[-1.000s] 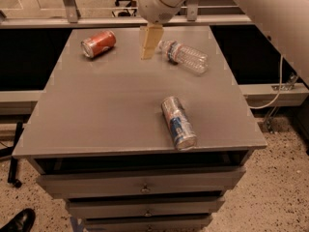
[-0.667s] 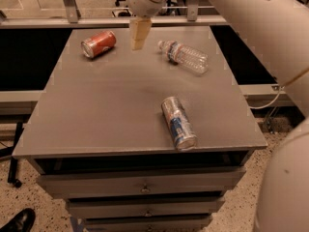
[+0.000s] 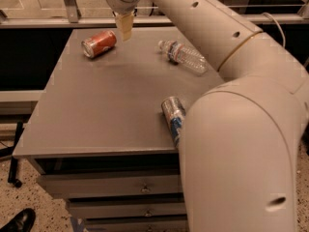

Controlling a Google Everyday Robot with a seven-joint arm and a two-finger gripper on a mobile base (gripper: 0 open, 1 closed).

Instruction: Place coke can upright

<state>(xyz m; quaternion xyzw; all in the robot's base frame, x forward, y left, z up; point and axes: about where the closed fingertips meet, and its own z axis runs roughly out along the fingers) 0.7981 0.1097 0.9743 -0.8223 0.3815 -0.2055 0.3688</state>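
Note:
The coke can [image 3: 99, 43], red with a silver end, lies on its side at the far left of the grey table [image 3: 96, 110]. My gripper [image 3: 125, 29] hangs from the white arm just right of the can, well above the tabletop, its pale fingers pointing down. It holds nothing that I can see and does not touch the can.
A clear plastic water bottle [image 3: 185, 56] lies on its side at the far right. A silver-and-blue can [image 3: 173, 117] lies near the front right edge, partly hidden by my arm's large white body [image 3: 236, 158]. Drawers sit below the tabletop. A black shoe [image 3: 17, 221] shows at bottom left.
The gripper has moved left from beside the water bottle to right next to the coke can. The arm's body now fills the right of the view. No object on the table moved.

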